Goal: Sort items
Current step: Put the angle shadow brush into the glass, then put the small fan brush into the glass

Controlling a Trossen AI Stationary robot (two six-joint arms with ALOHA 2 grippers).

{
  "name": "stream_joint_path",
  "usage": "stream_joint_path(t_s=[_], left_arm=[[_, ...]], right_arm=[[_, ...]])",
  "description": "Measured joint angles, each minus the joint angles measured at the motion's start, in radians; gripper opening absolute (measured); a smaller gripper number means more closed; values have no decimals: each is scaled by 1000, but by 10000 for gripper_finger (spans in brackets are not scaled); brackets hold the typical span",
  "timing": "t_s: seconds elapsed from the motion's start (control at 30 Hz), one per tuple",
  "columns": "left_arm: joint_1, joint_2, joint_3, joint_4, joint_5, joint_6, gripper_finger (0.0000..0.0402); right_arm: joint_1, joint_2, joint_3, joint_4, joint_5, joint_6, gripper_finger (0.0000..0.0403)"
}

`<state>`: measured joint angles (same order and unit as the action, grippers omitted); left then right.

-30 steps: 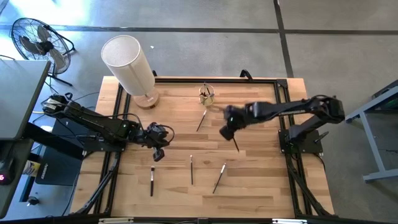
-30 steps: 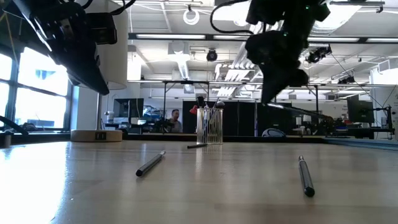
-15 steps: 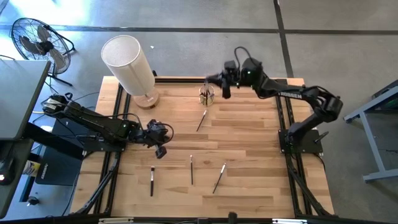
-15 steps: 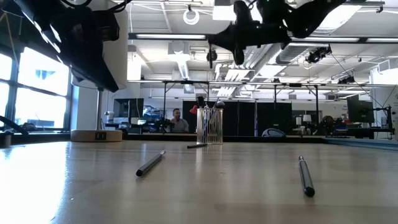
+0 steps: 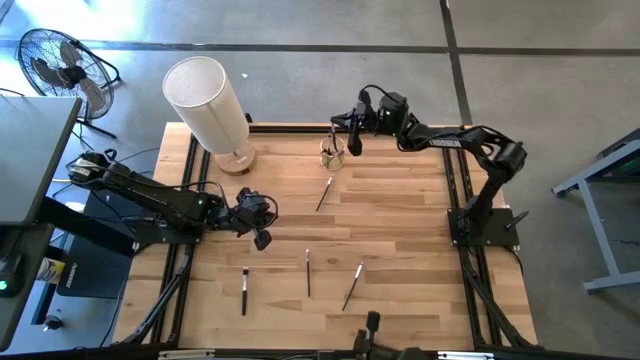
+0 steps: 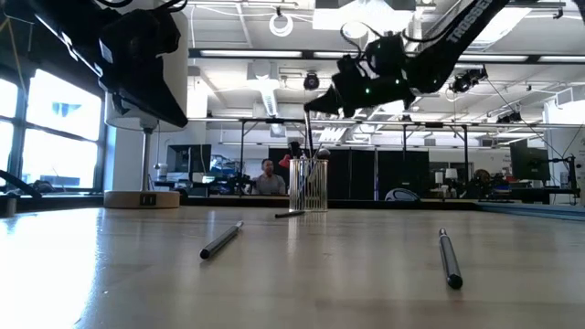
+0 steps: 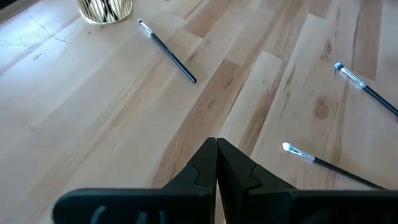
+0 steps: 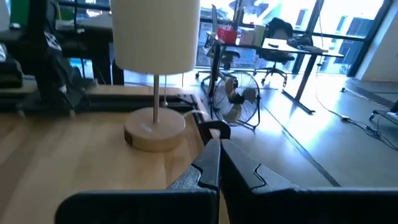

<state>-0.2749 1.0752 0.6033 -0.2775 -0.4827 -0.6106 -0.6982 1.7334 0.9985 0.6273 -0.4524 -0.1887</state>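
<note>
Several slim brushes lie flat on the wooden table: one (image 5: 324,193) near the middle, three (image 5: 308,272) (image 5: 352,285) (image 5: 244,290) toward the near edge. A small clear cup (image 5: 332,153) with brushes standing in it sits near the far edge. My right gripper (image 5: 352,137) hovers just above the cup, shut on a thin dark brush (image 6: 307,137). My left gripper (image 5: 262,238) hangs shut and empty above the table's left half, with brushes (image 7: 166,50) (image 7: 323,163) ahead of it. My right gripper pinches the thin brush near its upper end (image 6: 306,111) between its two fingers. The fingers come almost level from the table's right and lie across it. The brush hangs upright below them, its lower end at the cup's mouth (image 6: 310,159); whether it is inside, I cannot tell.
A tall white cylinder lamp (image 5: 205,100) on a round wooden base (image 5: 236,160) stands at the far left corner, close to the cup. A black frame (image 5: 440,130) runs along the table's edges. A fan (image 5: 60,65) stands on the floor beyond.
My right gripper has carried the dark brush from above the table's middle toward the far edge, to just above the cup, and has tipped from pointing down to nearly level. The brush now hangs upright. My left gripper has turned a little in place.
</note>
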Motion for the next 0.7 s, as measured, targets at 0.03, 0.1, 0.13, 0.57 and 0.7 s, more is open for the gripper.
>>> stream_joint_path(t_s=[0.03,0.1,0.13,0.57,0.7], left_arm=[[0,0,0,0,0,-2,0],[0,0,0,0,0,-14,0],[0,0,0,0,-1,-22,0],[0,0,0,-2,-7,-27,1],[0,0,0,-2,-8,-47,1]], right_arm=[[-4,14,0,2,-3,-10,0],[-10,44,0,2,-23,-15,0],[-11,57,0,2,-29,-18,0],[-7,109,1,-157,-14,-107,46],[-8,99,1,-191,-12,-109,86]])
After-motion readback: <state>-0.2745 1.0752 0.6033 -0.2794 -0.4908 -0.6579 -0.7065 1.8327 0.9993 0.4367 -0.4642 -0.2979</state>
